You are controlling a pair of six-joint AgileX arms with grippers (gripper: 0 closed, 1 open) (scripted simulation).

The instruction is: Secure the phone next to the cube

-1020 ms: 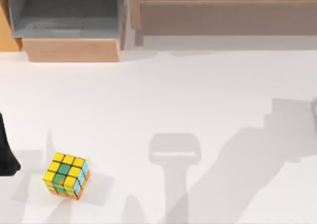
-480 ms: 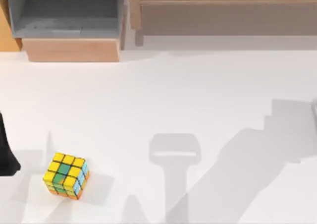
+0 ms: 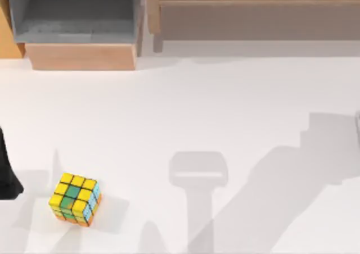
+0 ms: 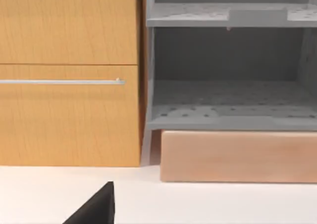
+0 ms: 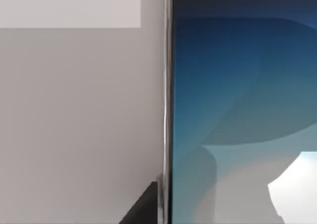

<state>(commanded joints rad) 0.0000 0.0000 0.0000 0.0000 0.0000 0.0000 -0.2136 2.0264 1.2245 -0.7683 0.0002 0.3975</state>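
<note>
Right wrist view: the phone (image 5: 237, 110) (blue screen) sits right up close to the right claw. I cannot tell its grip. Puzzle cube (image 3: 75, 199) sits by the left arm (image 3: 7, 175).

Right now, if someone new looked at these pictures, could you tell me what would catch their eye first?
The cube, bright yellow on top with green squares, stands out alone on the white table near the top view's lower left. In the right wrist view, the phone looms very close, its blue screen bounded by a silver edge. Behind, a wooden cabinet with a grey open shelf lines the table's far side.
</note>
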